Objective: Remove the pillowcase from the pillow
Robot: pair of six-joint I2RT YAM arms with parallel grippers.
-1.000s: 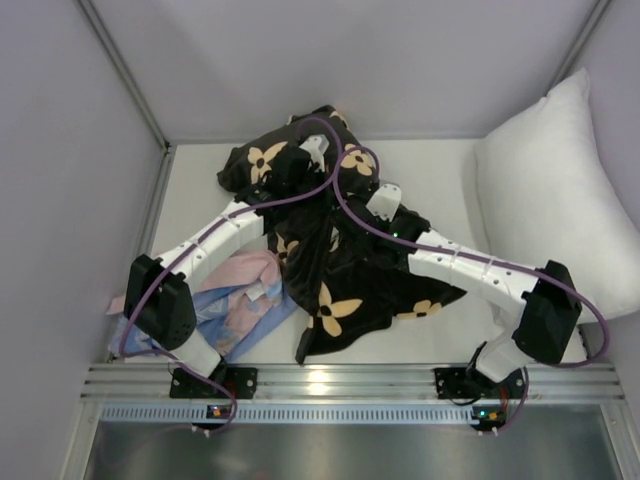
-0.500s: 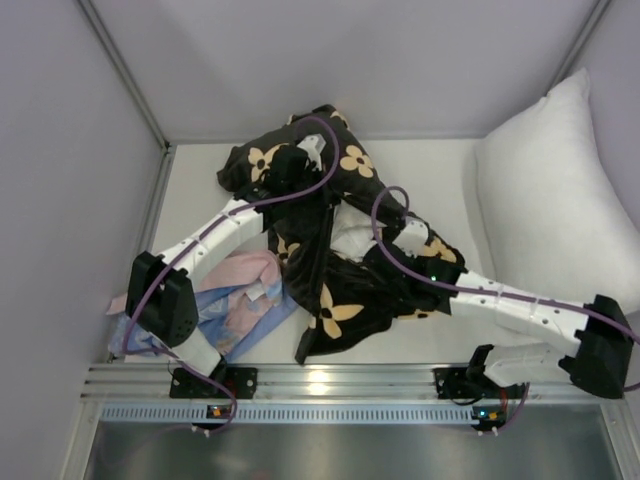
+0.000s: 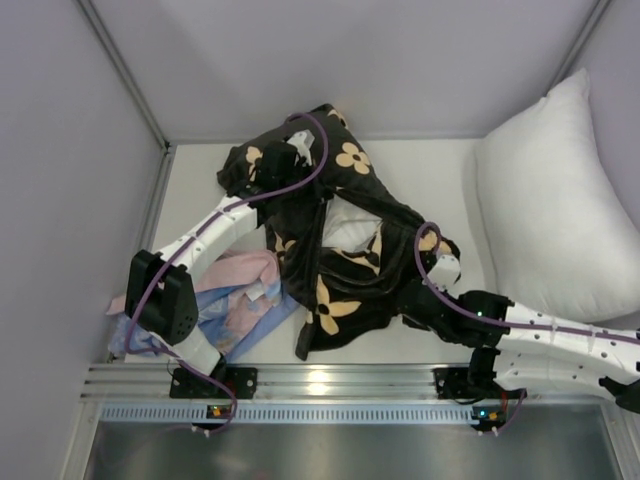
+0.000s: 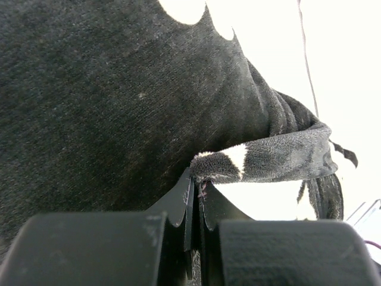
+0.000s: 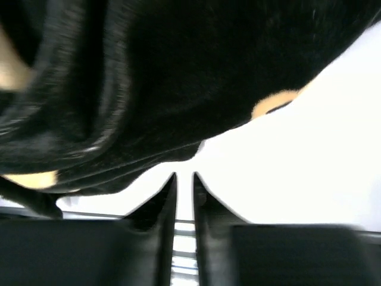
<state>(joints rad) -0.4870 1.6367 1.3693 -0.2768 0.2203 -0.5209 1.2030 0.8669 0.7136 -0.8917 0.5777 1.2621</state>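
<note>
**Left gripper (image 4: 195,187) is pinching the pillowcase (image 4: 119,89) hem; right gripper (image 5: 184,177) is sitting pressed together, gripping nothing that shows.**

The black plush pillowcase is bunching just beyond both sets of fingertips and draping over the table, and white is showing through the open mouth between the two grippers. The plush is looking soft, limp and light, so it is likely sagging and stretching under a pull rather than sliding cleanly. The surest hold is probably the doubled hem at the opening, at the left fingertips, pinched deep.
</note>
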